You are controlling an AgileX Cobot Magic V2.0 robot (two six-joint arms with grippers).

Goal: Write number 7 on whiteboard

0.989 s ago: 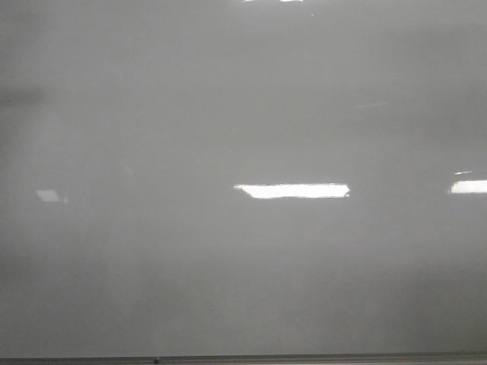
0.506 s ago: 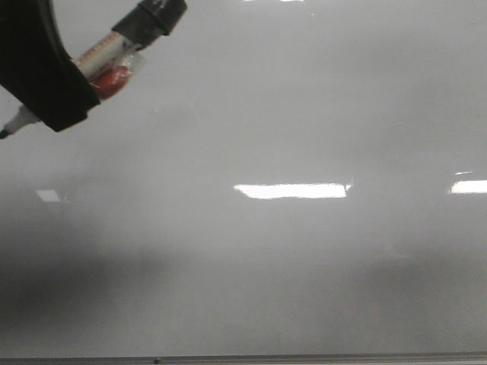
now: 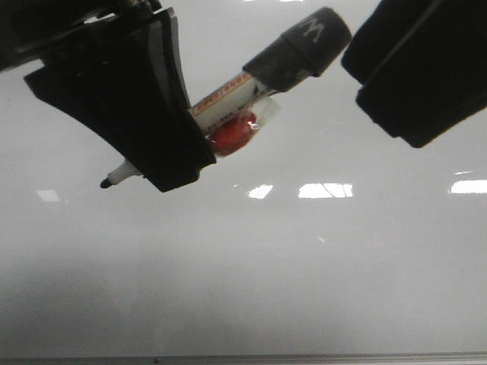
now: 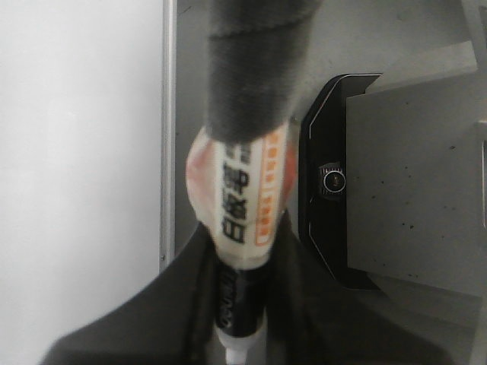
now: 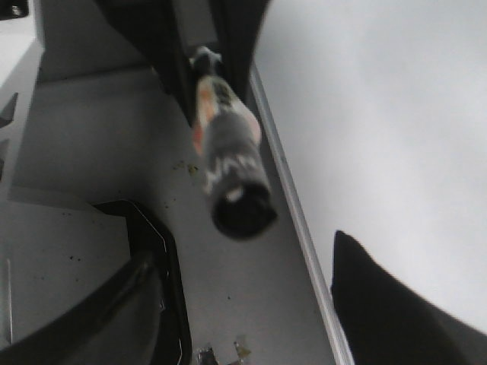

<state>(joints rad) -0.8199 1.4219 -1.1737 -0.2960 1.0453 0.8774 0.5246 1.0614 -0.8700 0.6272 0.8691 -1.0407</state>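
- A large glossy grey-white whiteboard (image 3: pixel 251 289) fills the front view, with a thin metal edge strip along its bottom; no number 7 is seen on it yet.
- A marker (image 3: pixel 228 103) is held clamped in the left gripper (image 3: pixel 163 152), slanted, its dark cap end raised toward the right and its black tip (image 3: pixel 106 183) pointing left.
- In the front view the tip appears in front of the board's left part; whether it touches cannot be told.
- The right gripper (image 3: pixel 415 68) is seen as a dark shape at upper right in the front view; its wrist view shows it open.
- Risk, as judged: the slanted pen could be twisted in the grip when pressed, so the stroke may be skipped or smeared.
- The nearby right gripper could be bumped by the cap end.
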